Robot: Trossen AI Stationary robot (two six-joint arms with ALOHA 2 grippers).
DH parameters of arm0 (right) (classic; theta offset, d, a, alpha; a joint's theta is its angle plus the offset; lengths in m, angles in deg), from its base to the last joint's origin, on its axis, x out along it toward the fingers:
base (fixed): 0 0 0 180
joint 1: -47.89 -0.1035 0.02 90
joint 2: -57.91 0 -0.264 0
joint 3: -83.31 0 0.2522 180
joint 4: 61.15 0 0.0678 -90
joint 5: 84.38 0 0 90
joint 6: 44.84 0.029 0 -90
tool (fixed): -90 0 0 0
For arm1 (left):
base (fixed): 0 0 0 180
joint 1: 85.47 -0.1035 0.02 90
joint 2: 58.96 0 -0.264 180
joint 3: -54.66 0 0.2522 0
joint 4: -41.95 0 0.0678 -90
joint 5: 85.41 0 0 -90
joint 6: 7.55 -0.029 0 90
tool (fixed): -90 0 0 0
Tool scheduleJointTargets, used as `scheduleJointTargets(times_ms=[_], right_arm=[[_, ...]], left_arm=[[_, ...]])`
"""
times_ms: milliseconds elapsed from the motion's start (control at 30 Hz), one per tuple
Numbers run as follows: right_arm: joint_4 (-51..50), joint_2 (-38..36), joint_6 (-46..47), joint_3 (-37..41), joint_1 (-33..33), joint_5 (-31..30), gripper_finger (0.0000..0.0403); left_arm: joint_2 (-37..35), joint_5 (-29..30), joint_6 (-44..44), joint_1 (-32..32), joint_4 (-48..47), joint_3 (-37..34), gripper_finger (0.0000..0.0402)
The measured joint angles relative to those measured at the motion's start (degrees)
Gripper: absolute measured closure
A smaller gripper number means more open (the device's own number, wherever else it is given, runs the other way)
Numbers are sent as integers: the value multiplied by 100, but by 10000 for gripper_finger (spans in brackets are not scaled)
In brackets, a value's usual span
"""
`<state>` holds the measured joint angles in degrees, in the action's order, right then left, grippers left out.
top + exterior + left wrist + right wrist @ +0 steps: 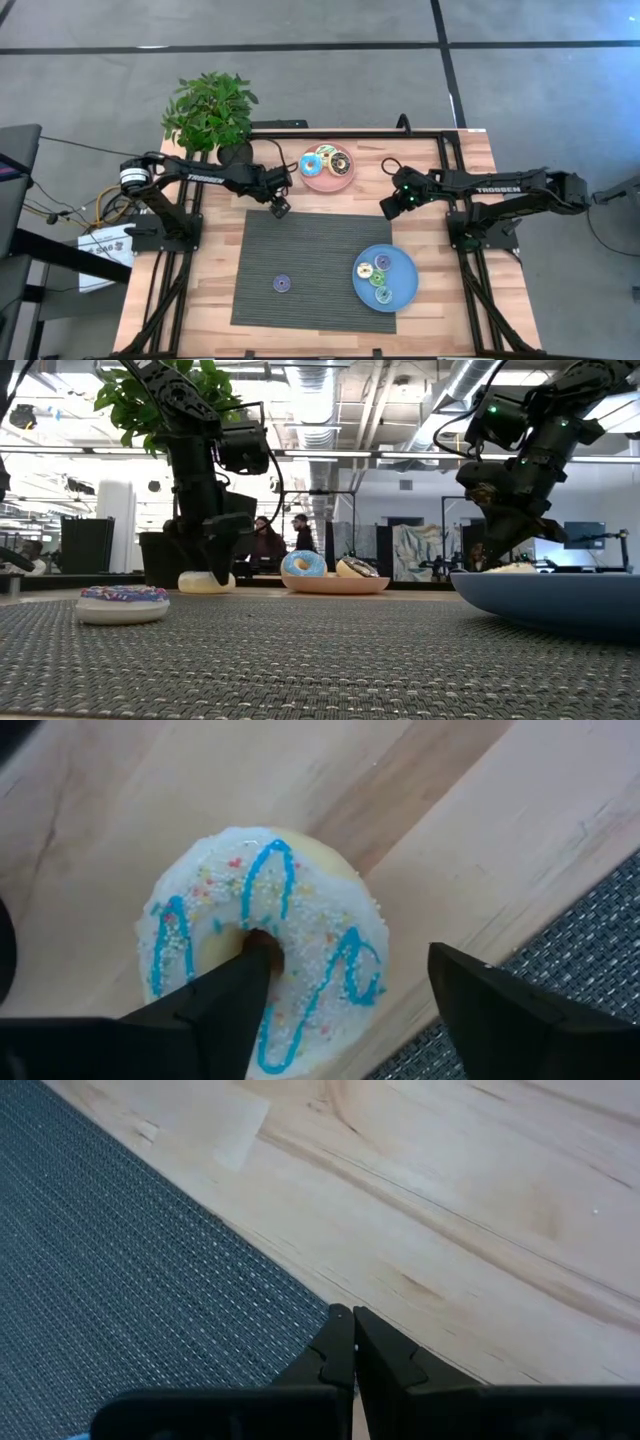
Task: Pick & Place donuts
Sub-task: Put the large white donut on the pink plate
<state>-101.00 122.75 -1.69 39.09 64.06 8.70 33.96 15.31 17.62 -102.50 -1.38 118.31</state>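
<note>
**Observer 1:** Donut under the left end effector [345,985], the white-iced donut [262,945] with blue squiggles and sprinkles. It sits on bare wood of the surface [470,170], just off the edge of the grey woven mat [310,265].

**Observer 2:** Jaws?

**Observer 1:** Spread wide and straddling one side of the ring. One finger [225,1005] points down into the hole, the other stands outside the rim. Whether they touch the icing yet, I can't tell; nothing is lifted.

**Observer 2:** How will it handle, you think?

**Observer 1:** Toy, so my guess is light and fairly stiff, with glossy icing that might be a bit slick. Pinching through the hole across the ring wall looks the sound hold: two opposed faces, little chance of rolling away.

**Observer 2:** Other arm?

**Observer 1:** The right end effector [353,1342] hangs with fingers pressed together, empty, over the wood near the mat's far side.

**Observer 2:** Remaining pieces?

**Observer 1:** Purple donut [282,283] alone on the mat. Some on the pink plate [313,182], some on the blue plate [402,293].
</note>
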Motion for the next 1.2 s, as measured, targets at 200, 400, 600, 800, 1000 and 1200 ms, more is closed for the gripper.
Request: scheduleJointTargets(times_ms=[200,400,600,800,1000,1200], right_arm=[[3,0,-2,0,0,1,402],[3,0,-7,0,0,-1,402],[3,0,-11,0,0,-1,402],[3,0,-114,0,0,-6,402],[3,0,-141,0,0,-13,402],[3,0,-162,0,0,-18,402]], left_arm=[[0,-7,8,0,-4,0,178],[0,-21,80,0,-6,2,196],[0,-22,146,0,-5,11,205],[0,1,103,39,-40,365,208],[0,91,-355,113,-46,1001,208],[-2,435,-561,232,-500,1551,208]])
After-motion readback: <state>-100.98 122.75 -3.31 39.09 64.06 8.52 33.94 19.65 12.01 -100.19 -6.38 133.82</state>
